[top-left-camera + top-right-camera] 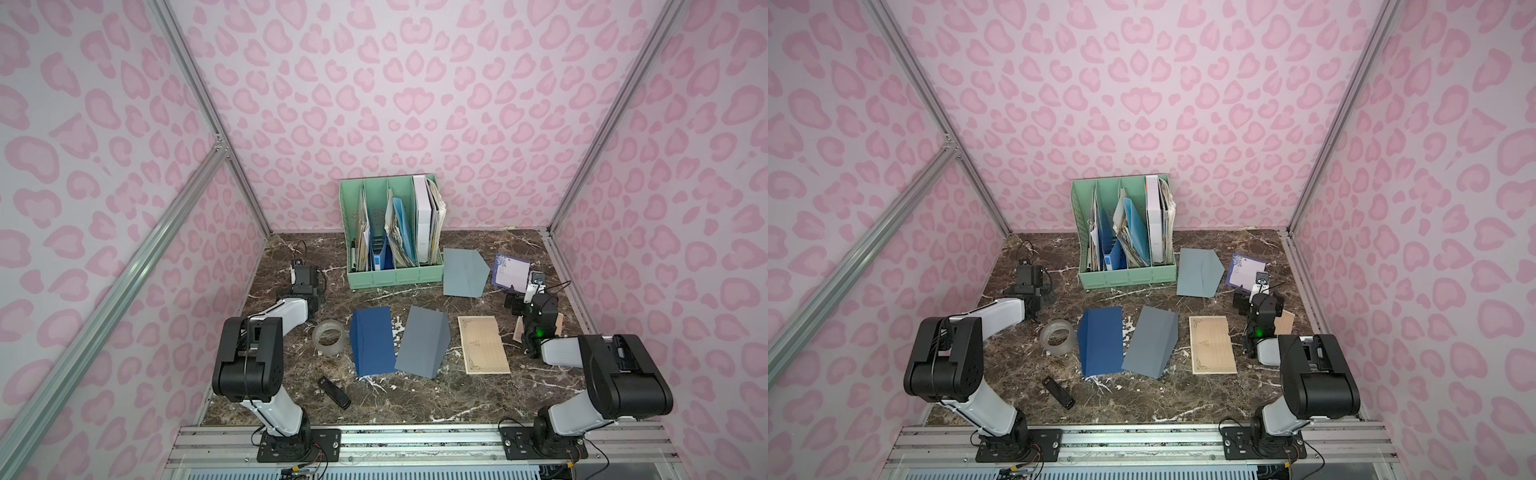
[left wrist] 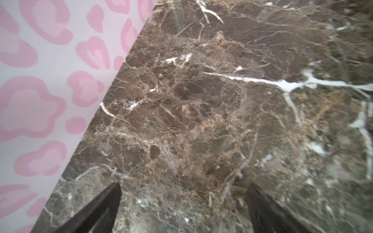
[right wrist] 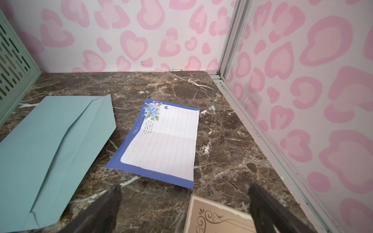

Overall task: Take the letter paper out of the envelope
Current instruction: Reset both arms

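While letter paper (image 3: 163, 141) lies beside envelope (image 3: 50, 151) — organizer (image 1: 395, 277) holds folders (image 1: 405, 232).

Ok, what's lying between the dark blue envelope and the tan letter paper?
A grey envelope, shown in both top views.

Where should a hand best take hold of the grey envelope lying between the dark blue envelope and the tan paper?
Grip the flap of the grey envelope, coming from the side of the tan paper. The body lies flat, but the flap along that long edge seems half raised, so a finger can probably slide under it.
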Robot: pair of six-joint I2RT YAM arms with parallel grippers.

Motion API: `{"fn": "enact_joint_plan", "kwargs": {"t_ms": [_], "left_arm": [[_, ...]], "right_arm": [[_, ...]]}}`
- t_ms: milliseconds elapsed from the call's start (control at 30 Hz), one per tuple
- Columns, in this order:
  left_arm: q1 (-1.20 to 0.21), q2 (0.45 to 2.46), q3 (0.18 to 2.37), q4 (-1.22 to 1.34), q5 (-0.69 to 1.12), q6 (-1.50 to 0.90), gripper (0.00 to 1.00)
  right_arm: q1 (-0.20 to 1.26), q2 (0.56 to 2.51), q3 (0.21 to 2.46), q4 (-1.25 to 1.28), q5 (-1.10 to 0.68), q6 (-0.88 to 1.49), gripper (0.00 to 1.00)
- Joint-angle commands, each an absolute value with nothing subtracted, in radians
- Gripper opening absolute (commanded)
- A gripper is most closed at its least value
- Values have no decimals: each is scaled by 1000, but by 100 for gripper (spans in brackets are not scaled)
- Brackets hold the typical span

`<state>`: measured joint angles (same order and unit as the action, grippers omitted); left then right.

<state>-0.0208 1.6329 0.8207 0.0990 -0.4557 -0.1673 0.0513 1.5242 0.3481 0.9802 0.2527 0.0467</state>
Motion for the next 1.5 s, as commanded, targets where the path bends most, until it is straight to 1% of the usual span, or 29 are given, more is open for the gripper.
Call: {"fn": "enact_joint_plan", "kwargs": {"t_ms": [0, 67, 133, 233, 267, 367, 433, 533, 733, 800, 900, 1067, 1467], "left_arm": [[-20, 1523, 663, 336, -382, -144, 99], [-19, 1458, 568, 432, -412, -162, 99], [-20, 1435, 528, 479, -408, -160, 99], [-24, 1455, 547, 467, -368, -135, 99], [-25, 1464, 551, 468, -325, -112, 99], [-22, 1508, 538, 529, -117, -17, 99], [-18, 1517, 514, 577, -135, -31, 100], [-11, 1521, 523, 567, -122, -31, 99], [-9, 1527, 530, 557, -119, -35, 99], [2, 1533, 542, 542, -105, -45, 99], [20, 1535, 548, 534, -77, -55, 99], [21, 1533, 545, 534, -74, -52, 99], [19, 1525, 538, 535, -77, -51, 100]], "right_arm": [[48, 1501, 258, 1185, 205, 34, 98], [49, 1517, 181, 1330, 208, 31, 98], [49, 1529, 108, 1486, 198, 23, 99], [50, 1534, 81, 1542, 164, 4, 98], [49, 1540, 73, 1568, 164, 4, 98], [50, 1572, 35, 1685, 170, 3, 99], [48, 1591, 12, 1756, 170, 0, 98], [50, 1600, 0, 1788, 172, 1, 98], [56, 1597, 12, 1768, 189, -2, 99], [55, 1588, 43, 1699, 203, 3, 99], [48, 1573, 127, 1522, 222, 26, 99], [23, 1569, 183, 1402, 238, 71, 98], [23, 1567, 175, 1416, 238, 68, 99]]}}
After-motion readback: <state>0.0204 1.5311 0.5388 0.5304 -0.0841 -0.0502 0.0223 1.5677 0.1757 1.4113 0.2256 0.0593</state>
